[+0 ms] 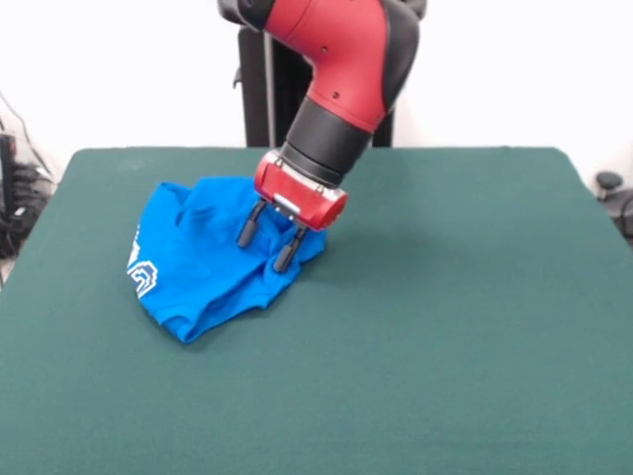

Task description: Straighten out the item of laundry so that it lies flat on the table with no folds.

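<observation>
Front view: the shirt (203,252) lies crumpled in a heap on the table (445,327), left of centre and toward the far side. It is bright blue, bunched into soft folds, with part of a white print showing at its left edge. Its near end tapers to a rounded corner pointing toward the near left. The red and black arm (341,69) slants down from the top to the heap's right end. The pincer (265,247) is tilted, its two dark fingers (248,227) fully open, tips down at the cloth; they grip no fabric. Bare green felt spreads wide to the right and near side of the shirt, with a narrower strip at the left and far edges.
</observation>
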